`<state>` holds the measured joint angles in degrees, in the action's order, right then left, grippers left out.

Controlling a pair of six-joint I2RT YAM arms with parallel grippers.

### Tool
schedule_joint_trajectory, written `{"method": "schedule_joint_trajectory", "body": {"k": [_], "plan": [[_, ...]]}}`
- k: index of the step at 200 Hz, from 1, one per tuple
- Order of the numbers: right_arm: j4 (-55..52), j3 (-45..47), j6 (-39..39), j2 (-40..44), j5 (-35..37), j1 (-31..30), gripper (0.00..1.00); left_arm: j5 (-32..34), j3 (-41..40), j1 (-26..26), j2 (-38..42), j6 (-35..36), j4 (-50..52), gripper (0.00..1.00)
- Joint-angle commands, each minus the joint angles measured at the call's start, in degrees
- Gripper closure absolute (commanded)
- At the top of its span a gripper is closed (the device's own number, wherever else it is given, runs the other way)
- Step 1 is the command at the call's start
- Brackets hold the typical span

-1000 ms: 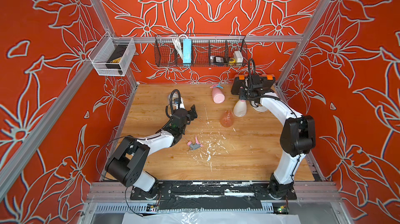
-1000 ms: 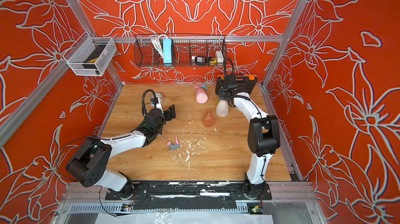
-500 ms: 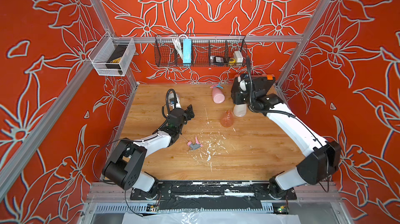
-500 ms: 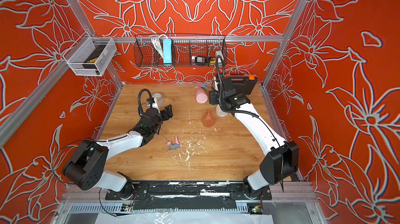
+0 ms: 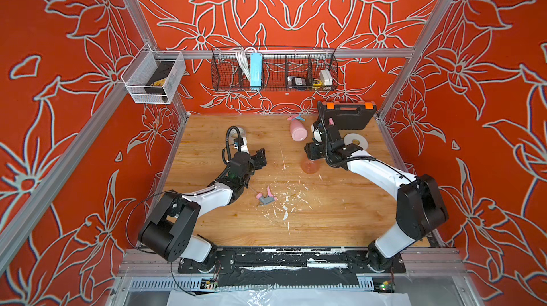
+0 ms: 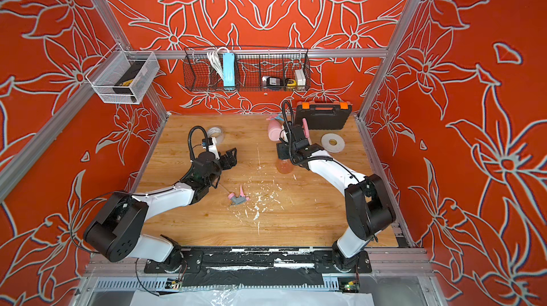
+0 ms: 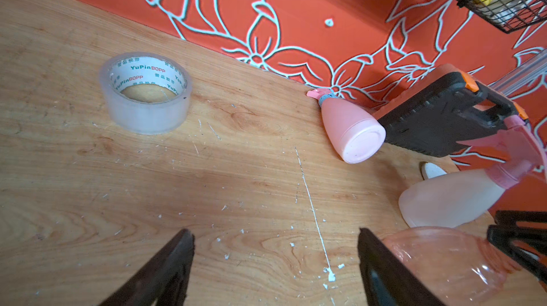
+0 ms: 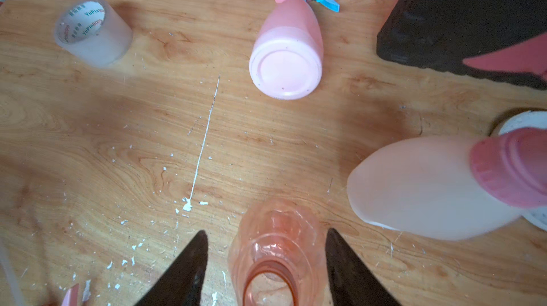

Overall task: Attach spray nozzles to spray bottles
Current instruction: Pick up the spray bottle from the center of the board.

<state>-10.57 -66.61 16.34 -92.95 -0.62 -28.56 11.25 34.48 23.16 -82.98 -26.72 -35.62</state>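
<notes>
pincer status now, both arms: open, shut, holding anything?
Left pincer: open, nothing between the jaws.
Right pincer: open, straddling the orange bottle with a gap showing, not clamped on it.

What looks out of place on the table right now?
The opaque pink teardrop bottle lies on its side near the back wall, its pink-and-blue nozzle fitted. White flecks are scattered across the wooden tabletop around the loose pink-and-grey trigger nozzle.

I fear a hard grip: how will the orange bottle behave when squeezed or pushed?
The orange bottle looks thin-walled and creased, so it will probably dent under firm jaws. It seems empty, so likely light. Standing upright, it may tip if pushed high.
</notes>
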Motion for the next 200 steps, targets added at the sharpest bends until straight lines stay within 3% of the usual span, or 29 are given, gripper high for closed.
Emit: {"method": "schedule_joint_trajectory", "body": {"k": [1, 15, 67, 108, 159, 184, 200], "plan": [[5.02, 2.56, 0.81, -0.92, -0.37, -0.17, 0.46, -1.4, -0.11, -0.33, -0.03, -0.66, -2.35, 0.18], [7.05, 4.12, 1.53, -0.84, 0.19, -0.46, 0.5, -1.67, 0.12, -0.31, -0.16, -0.55, -2.35, 0.19], [12.97, 8.86, 1.84, -0.92, 5.34, -2.42, 0.54, -1.36, -0.16, -0.31, -0.33, -0.33, -2.54, 0.2], [16.43, 11.25, 2.09, -0.79, 8.48, -3.66, 0.71, -1.49, -0.29, -0.31, -0.34, -0.3, -2.65, 0.24], [16.87, 11.61, 1.61, -0.01, 9.8, -4.56, 0.84, -2.49, -1.81, -0.31, 0.86, 0.38, -6.2, 0.32], [14.47, 10.04, 1.42, 1.56, 8.91, -4.6, 0.91, -6.25, -3.65, -0.31, 0.34, 4.9, -12.9, 0.34], [10.27, 7.08, 1.01, 2.69, 8.29, -4.6, 0.93, -14.08, -5.04, -0.31, -0.63, 10.14, -20.05, 0.33]]}}
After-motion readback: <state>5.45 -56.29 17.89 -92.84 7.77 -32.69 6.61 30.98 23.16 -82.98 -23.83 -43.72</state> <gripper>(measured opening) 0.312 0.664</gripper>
